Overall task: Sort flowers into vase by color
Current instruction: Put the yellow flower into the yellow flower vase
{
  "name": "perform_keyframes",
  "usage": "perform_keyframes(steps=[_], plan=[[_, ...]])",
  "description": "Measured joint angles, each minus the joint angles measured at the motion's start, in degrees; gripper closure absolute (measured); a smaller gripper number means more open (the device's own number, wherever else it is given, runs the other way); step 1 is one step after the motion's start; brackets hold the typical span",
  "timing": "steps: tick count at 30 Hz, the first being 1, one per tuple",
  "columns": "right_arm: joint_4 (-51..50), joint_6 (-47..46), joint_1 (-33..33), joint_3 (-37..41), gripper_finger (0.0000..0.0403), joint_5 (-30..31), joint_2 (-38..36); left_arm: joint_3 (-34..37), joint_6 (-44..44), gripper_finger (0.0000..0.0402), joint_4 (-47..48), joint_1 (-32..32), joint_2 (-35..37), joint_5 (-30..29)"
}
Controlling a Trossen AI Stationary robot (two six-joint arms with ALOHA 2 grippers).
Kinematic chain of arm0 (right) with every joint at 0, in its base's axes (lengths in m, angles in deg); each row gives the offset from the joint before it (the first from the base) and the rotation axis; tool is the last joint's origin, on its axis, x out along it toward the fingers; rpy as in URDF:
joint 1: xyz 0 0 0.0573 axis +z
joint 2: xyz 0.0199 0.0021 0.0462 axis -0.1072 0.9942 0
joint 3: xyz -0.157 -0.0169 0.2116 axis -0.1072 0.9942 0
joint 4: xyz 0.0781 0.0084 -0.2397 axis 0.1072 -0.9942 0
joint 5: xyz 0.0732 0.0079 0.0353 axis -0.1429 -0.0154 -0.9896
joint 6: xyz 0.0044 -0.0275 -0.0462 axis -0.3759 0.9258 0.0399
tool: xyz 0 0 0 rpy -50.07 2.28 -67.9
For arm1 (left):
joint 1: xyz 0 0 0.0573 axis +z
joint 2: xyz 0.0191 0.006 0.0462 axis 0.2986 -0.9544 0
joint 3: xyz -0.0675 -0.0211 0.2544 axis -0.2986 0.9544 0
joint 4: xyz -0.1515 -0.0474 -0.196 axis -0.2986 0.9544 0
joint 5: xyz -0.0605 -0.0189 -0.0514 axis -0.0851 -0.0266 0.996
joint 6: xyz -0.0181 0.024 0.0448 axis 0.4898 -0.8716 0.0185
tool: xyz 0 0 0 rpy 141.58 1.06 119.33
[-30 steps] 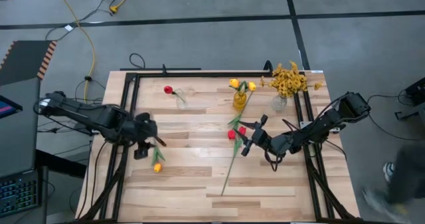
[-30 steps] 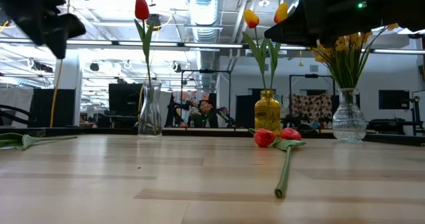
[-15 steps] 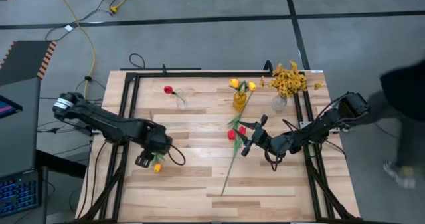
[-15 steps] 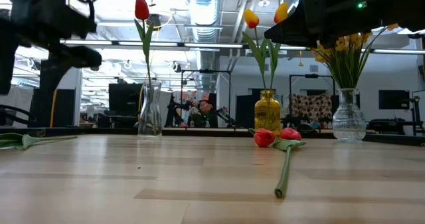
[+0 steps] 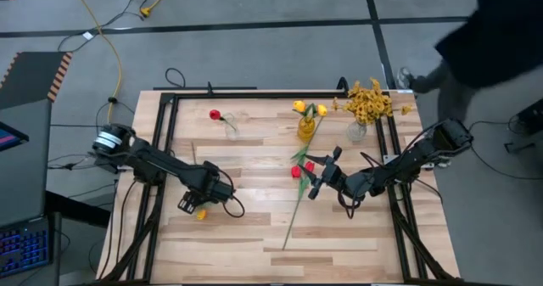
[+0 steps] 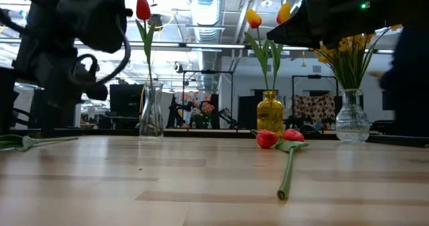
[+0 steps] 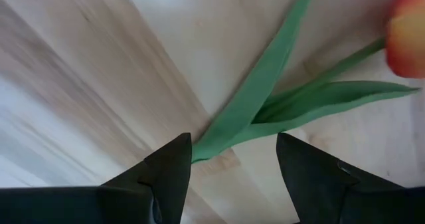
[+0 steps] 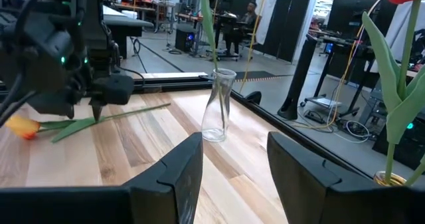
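Observation:
A yellow-orange tulip [image 5: 201, 214] lies flat on the table near its left side; its blossom [image 7: 406, 31] and green leaves [image 7: 265, 111] show in the left wrist view. My left gripper [image 5: 193, 203] points down over it, open, with one finger on each side of the leaves [image 7: 232, 144], touching nothing that I can see. Two red tulips [image 5: 302, 169] lie on the table's middle, one long stem [image 5: 293, 210] running toward the near edge, the other toward the far edge. My right gripper [image 5: 321, 174] hovers just right of them, open [image 8: 234, 141].
Along the far side stand a clear vase with a red tulip [image 5: 231, 129], an amber vase with yellow tulips [image 5: 306, 126] and a clear vase of mustard blossoms [image 5: 356, 131]. A black frame [image 5: 254, 93] rims the table. A person [image 5: 492, 31] passes beyond the far right corner.
My left gripper has turned and come down over the yellow-orange tulip, which has stayed where it was. A person has walked along the right side toward the far end.

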Motion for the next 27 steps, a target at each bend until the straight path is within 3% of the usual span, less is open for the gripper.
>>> perform_keyframes(steps=[10, 21, 27], plan=[[-0.09, 0.04, 0.00, 0.00, 0.0207, -0.01, 0.02, 0.02, 0.11, 0.0204, -1.91, -0.05, -3.47, -1.06], [-0.90, 0.04, 0.04, 0.00, 0.0207, -0.01, 0.04, 0.00, 2.00, 0.0340, -2.96, -0.04, -3.58, 1.22], [-0.85, 0.04, 1.04, 0.00, 0.0207, -0.01, 0.04, -0.31, 4.42, 0.0391, -2.93, -0.04, -3.58, 1.86]])
